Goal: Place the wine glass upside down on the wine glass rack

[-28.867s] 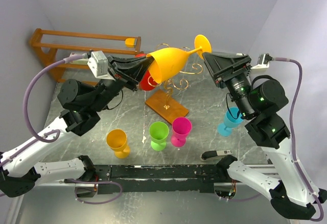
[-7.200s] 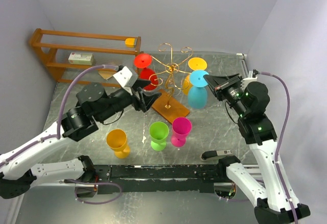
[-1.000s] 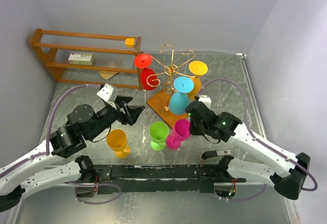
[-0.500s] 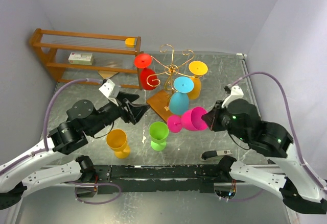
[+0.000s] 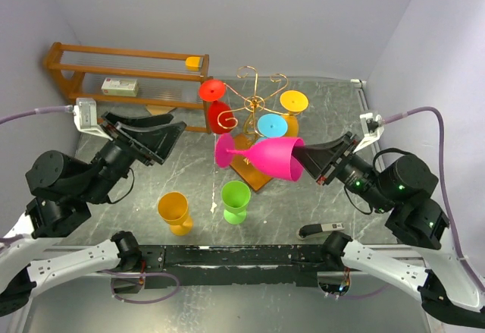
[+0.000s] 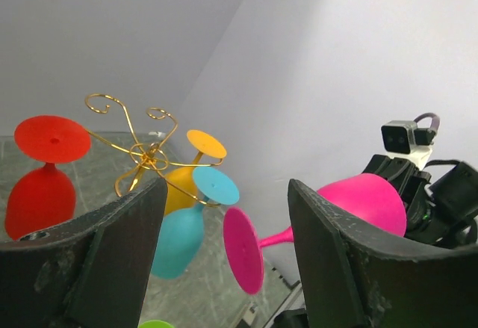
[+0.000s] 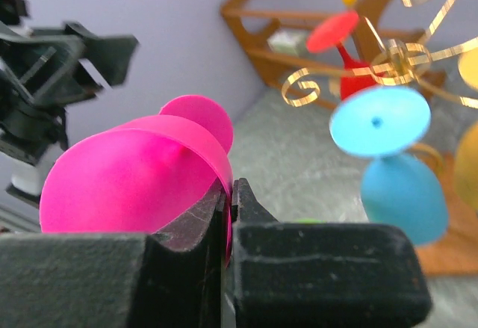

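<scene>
The magenta wine glass (image 5: 274, 158) lies sideways in the air, its foot (image 5: 225, 151) pointing left toward the wine glass rack (image 5: 254, 104). My right gripper (image 5: 305, 161) is shut on its rim, one finger inside the bowl (image 7: 127, 186), seen up close at the right gripper (image 7: 233, 193). Red (image 5: 217, 110), yellow (image 5: 292, 107) and cyan (image 5: 269, 127) glasses hang upside down on the gold wire arms. My left gripper (image 5: 170, 142) hovers open at the left, apart from the glass. In the left wrist view the magenta foot (image 6: 243, 249) sits between the left gripper's (image 6: 228, 187) fingers, farther off.
A green glass (image 5: 235, 199) and an orange-yellow glass (image 5: 174, 212) stand upright on the marble table near the front. The rack's wooden base (image 5: 258, 178) lies under the held glass. A brown wooden shelf unit (image 5: 121, 75) stands at the back left.
My right gripper has lifted the magenta glass off the table, turned it sideways and carried it up toward the rack. The left arm has risen and drawn back to the left, still open.
</scene>
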`<action>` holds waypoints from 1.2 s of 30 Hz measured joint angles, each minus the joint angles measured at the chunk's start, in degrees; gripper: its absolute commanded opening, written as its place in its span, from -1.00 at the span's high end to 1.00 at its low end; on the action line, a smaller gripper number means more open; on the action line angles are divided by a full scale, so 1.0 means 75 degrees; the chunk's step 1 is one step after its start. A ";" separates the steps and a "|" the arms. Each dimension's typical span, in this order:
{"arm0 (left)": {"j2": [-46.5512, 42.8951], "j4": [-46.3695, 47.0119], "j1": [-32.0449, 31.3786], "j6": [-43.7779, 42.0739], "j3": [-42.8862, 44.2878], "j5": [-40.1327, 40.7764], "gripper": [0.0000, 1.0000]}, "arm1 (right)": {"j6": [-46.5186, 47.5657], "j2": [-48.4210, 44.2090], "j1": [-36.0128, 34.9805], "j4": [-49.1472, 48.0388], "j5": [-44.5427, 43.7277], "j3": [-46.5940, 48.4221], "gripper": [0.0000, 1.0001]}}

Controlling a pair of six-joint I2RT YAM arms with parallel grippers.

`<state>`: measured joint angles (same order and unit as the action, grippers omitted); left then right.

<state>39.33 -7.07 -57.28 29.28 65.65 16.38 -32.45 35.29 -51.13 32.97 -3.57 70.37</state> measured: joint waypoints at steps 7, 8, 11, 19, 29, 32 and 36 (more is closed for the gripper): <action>-0.0181 0.0294 0.0000 0.0787 -0.0152 0.0169 -0.49 | 0.0256 0.0254 0.0000 -0.2623 -0.0012 -0.0545 1.00; -0.0187 0.0376 0.0000 0.0860 -0.0184 0.0184 -0.50 | 0.0294 0.0347 0.0000 -0.2984 -0.0090 -0.0583 1.00; -0.0149 0.0463 0.0000 0.1029 -0.0189 0.0329 -0.54 | 0.0393 0.0635 -0.0003 -0.3826 -0.0425 -0.0676 1.00; 0.0318 0.1265 0.0000 0.1428 -0.0189 0.0303 -0.68 | 0.0676 0.1950 -0.0006 -0.5493 -0.1189 -0.0376 1.00; 0.0813 0.3048 0.0000 0.2699 -0.1017 0.0458 -0.62 | 0.0493 0.2425 -0.0006 -0.6709 -0.1177 -0.0560 1.00; 0.0871 0.3762 0.0000 0.3057 -0.1428 0.0641 -0.61 | 0.0259 0.2425 -0.0006 -0.6901 -0.1087 -0.0589 1.00; 0.1075 0.4494 0.0000 0.3351 -0.1478 0.0816 -0.64 | 0.0015 0.2454 -0.0006 -0.7026 -0.0927 -0.0592 1.00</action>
<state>47.40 26.63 -57.28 54.41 54.57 22.50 -32.34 53.69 -51.18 -19.73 -10.52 65.93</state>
